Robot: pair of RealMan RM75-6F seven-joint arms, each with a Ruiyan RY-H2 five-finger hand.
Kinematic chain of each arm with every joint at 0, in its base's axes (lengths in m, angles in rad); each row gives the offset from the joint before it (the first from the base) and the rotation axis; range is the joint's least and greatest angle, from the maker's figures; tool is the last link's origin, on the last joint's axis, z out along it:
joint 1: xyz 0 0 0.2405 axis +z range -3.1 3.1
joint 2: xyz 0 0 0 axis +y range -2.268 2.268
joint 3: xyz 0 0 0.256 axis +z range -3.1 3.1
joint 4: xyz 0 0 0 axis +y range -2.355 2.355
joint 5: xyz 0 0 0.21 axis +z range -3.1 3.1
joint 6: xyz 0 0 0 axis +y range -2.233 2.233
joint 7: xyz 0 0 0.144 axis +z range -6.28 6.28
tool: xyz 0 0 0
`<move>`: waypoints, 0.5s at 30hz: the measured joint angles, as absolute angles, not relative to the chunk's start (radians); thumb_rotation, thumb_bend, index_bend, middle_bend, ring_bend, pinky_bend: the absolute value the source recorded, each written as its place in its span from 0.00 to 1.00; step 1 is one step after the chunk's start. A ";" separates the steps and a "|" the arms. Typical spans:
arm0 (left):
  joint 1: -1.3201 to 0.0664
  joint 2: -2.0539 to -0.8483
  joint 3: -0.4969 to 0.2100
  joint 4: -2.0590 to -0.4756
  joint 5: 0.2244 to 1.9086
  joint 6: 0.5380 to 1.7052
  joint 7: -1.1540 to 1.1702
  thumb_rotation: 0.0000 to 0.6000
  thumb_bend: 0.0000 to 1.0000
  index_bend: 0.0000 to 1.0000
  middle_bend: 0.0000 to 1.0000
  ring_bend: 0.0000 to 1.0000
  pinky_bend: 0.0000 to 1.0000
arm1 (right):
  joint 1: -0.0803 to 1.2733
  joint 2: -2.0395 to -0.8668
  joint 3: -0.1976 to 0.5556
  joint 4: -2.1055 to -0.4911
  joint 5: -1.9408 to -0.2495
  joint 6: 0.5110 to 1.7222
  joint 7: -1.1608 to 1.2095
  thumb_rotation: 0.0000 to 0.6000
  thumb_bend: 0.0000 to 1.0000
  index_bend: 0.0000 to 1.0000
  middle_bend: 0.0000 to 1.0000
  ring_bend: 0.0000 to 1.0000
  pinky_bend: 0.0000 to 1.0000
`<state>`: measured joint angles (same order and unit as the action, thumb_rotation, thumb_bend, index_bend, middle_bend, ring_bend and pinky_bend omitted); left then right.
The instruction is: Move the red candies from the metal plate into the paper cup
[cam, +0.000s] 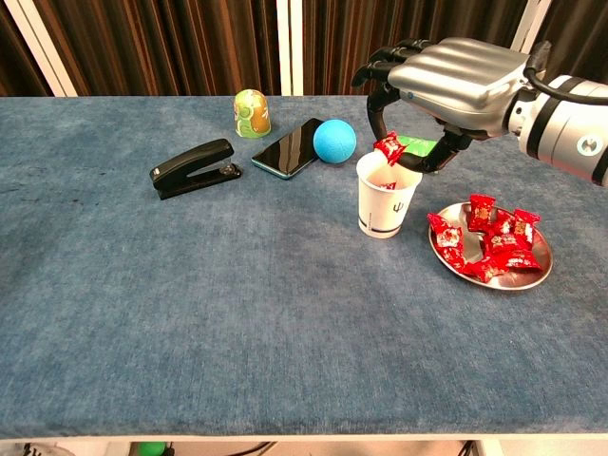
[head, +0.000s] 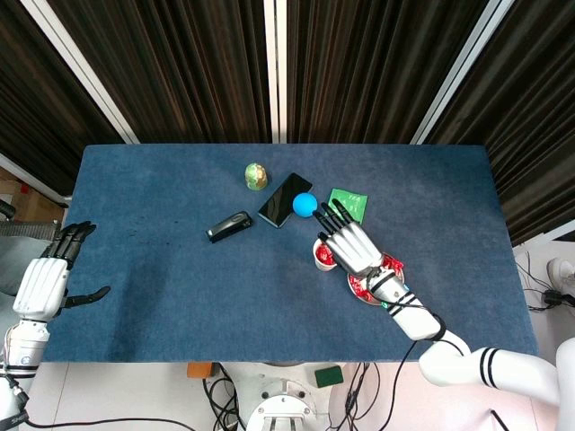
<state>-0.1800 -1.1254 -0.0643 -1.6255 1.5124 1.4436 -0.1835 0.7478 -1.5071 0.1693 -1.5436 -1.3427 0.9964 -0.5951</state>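
My right hand [cam: 451, 81] hovers over the white paper cup [cam: 387, 202] and pinches a red candy [cam: 389, 149] just above the cup's rim. In the head view the same right hand [head: 349, 245] covers only the right part of the cup [head: 320, 258], which has red inside. The metal plate [cam: 503, 285] sits on the table right of the cup and carries several red candies [cam: 499, 237]. From the head camera the plate [head: 393, 266] is partly hidden under my right forearm. My left hand [head: 45, 280] hangs at the table's left edge, fingers apart and holding nothing.
Behind the cup lie a green packet [cam: 410, 144], a blue ball [cam: 334, 141], a dark phone [cam: 289, 147] and a small green-yellow container [cam: 251, 112]. A black stapler [cam: 193, 166] lies further left. The blue cloth [cam: 237, 313] covers the whole table.
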 measured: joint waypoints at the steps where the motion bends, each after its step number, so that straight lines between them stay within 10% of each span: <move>1: -0.180 -1.125 -0.064 -1.625 1.512 1.443 -0.185 1.00 0.09 0.10 0.07 0.05 0.22 | 0.751 -1.510 0.169 -1.542 -1.338 0.993 -0.600 1.00 0.39 0.52 0.08 0.00 0.00; 15: -0.180 -1.125 -0.063 -1.626 1.515 1.444 -0.183 1.00 0.09 0.10 0.07 0.05 0.22 | 0.757 -1.494 0.149 -1.563 -1.308 0.989 -0.618 1.00 0.34 0.33 0.07 0.00 0.00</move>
